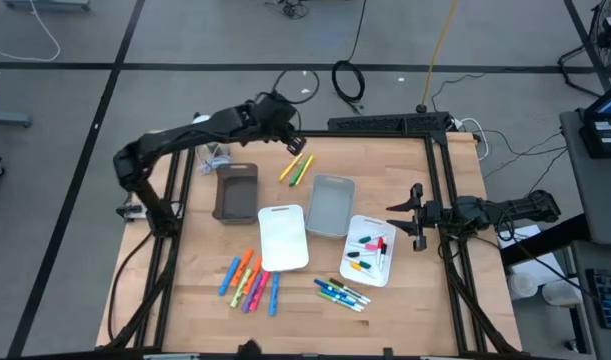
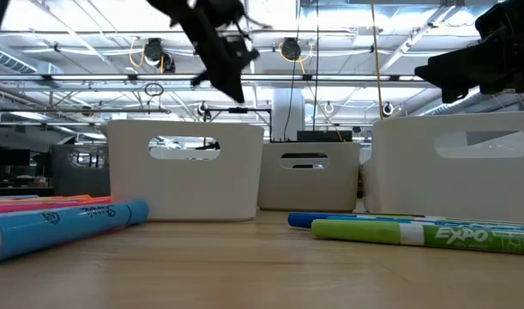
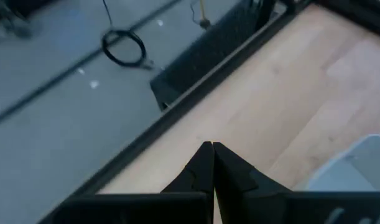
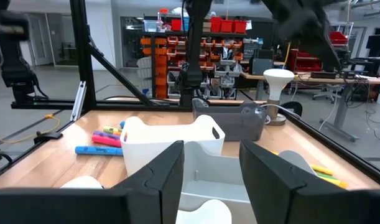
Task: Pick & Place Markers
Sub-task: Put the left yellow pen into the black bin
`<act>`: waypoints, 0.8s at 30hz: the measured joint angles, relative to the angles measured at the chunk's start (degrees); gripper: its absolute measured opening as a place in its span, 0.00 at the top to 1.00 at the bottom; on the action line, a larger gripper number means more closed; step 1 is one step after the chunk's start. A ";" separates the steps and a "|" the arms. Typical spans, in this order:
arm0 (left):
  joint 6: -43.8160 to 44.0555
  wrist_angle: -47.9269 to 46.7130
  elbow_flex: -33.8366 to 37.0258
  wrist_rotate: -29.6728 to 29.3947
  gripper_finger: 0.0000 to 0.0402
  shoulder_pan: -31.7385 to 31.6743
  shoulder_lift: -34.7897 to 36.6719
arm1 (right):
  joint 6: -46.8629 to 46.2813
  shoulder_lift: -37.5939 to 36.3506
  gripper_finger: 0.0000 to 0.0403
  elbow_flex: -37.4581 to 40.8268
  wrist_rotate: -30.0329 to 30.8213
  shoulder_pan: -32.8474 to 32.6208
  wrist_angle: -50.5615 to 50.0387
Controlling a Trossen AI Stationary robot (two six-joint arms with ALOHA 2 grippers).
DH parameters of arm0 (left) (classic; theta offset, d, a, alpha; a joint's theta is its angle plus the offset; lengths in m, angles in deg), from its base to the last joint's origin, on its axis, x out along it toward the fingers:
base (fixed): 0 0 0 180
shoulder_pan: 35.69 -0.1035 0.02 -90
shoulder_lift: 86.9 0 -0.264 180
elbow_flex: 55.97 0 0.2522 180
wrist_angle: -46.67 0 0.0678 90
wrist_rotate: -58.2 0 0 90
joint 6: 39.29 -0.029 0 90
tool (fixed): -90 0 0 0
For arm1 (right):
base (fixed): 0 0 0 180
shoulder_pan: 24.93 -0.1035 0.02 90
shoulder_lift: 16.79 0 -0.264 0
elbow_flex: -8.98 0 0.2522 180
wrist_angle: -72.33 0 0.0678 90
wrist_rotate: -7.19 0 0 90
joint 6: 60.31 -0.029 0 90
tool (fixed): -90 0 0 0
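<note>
A grey workshop floor with cables surrounds a pale wooden table (image 1: 315,290) framed by black rails. On it stand four trays: a brown tray (image 1: 236,192) toward the far left, a grey tray (image 1: 331,205) at the middle, a white tray (image 1: 283,238) in front of them, and a second white tray (image 1: 370,249) nearer the right edge.

The left arm reaches over the far edge, its left gripper (image 1: 293,143) raised above the table just beyond two yellow markers and a green one (image 1: 297,168) that lie between the brown and grey trays; its fingers (image 3: 205,171) are pressed fully together and hold nothing. The right gripper (image 1: 409,216) hovers at the right edge beside the second white tray, fingers (image 4: 168,177) spread apart and empty.

The markers lie in four places: a mixed bunch (image 1: 250,280) of blue, orange, pink and purple near the front left, a blue and green bunch (image 1: 342,293) near the front edge at the middle, several (image 1: 370,250) inside the right-hand white tray, and the far three.
</note>
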 joint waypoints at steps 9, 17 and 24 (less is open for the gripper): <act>3.21 -9.23 -0.04 3.16 0.78 1.02 -1.55 | 0.02 0.00 0.64 0.00 0.00 0.00 0.00; -1.52 -2.34 0.00 7.24 0.43 -1.23 -15.24 | 0.02 0.00 0.64 0.00 0.00 -0.01 0.02; -0.78 -2.55 0.00 12.69 0.36 -4.27 -22.03 | 0.02 0.00 0.64 0.00 0.00 0.00 0.02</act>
